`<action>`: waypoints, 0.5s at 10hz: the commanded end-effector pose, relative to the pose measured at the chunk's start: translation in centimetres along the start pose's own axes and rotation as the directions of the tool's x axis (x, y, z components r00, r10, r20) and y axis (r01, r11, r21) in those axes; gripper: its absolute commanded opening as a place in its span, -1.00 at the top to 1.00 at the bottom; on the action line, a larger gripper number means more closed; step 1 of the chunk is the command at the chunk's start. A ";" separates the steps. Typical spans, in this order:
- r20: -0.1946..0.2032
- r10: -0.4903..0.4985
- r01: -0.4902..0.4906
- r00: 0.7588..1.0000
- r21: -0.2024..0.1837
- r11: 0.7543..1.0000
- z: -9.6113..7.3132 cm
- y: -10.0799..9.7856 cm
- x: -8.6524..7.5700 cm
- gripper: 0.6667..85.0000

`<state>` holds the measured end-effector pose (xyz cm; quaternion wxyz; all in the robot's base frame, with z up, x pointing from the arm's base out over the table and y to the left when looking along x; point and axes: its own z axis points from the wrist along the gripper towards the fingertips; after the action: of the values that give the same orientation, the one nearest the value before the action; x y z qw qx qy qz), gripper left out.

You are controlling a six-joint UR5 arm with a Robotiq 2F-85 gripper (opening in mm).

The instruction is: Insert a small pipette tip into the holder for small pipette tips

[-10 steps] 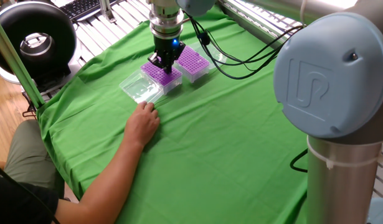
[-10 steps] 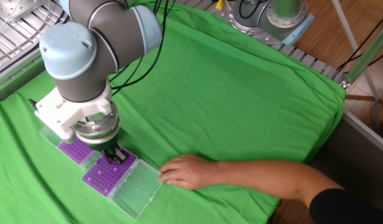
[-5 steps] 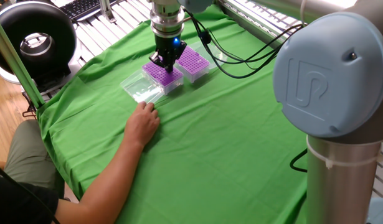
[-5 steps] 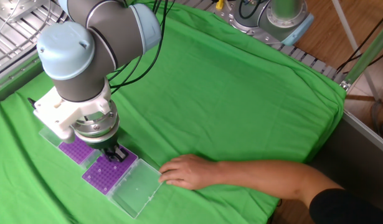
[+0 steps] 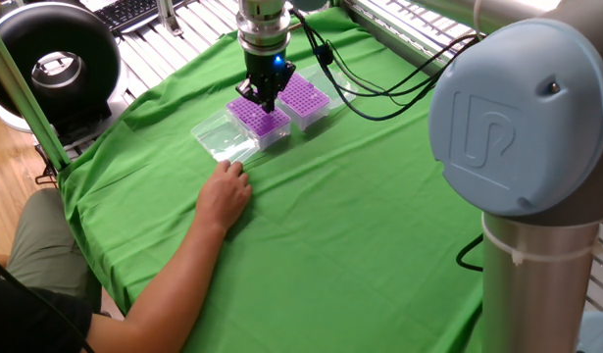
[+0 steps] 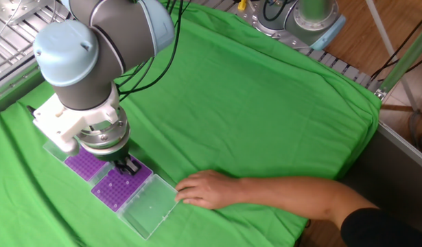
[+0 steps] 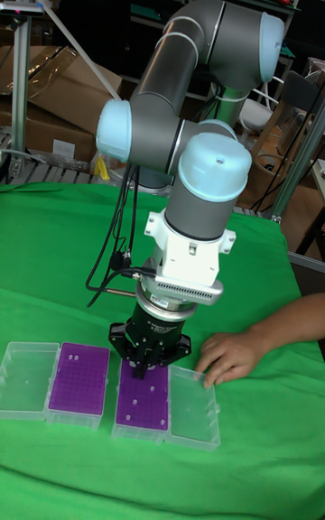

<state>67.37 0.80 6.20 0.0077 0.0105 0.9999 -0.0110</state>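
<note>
Two purple small-tip holders lie side by side on the green cloth, each with a clear lid folded open beside it. My gripper point(image 7: 143, 366) points straight down just above the nearer holder point(image 7: 144, 398), at its back edge. The same gripper point(image 5: 262, 99) hangs over that holder point(image 5: 261, 119) in one fixed view. In the other fixed view the gripper point(image 6: 130, 167) is above the holder point(image 6: 116, 191). The fingers stand close together, shut. A small pipette tip between them is too small to make out.
The second purple holder point(image 7: 79, 377) sits to the left with its lid point(image 7: 25, 379). The nearer holder's clear lid point(image 7: 192, 404) lies to the right. A person's hand point(image 7: 230, 353) rests on the cloth beside that lid, with the forearm point(image 6: 300, 195) stretched across the table.
My gripper has risen a little above the nearer purple holder and drifted slightly toward the second one. The person's hand and both holders have stayed in place.
</note>
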 end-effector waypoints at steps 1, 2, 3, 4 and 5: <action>-0.029 0.012 -0.012 0.999 -0.008 1.000 -1.6 -0.1 0.3 0.99; -0.031 0.010 -0.011 0.999 -0.008 1.000 -1.9 -0.4 0.2 0.99; -0.036 0.006 -0.006 0.999 -0.010 1.000 -2.2 -0.6 0.2 0.99; -0.037 0.000 0.000 0.999 -0.012 1.000 -2.4 -0.9 0.2 0.99; -0.037 -0.010 0.009 0.999 -0.011 1.000 -2.6 -1.3 0.2 0.99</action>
<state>67.12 -0.02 8.02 -0.0074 0.0085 0.9999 -0.0118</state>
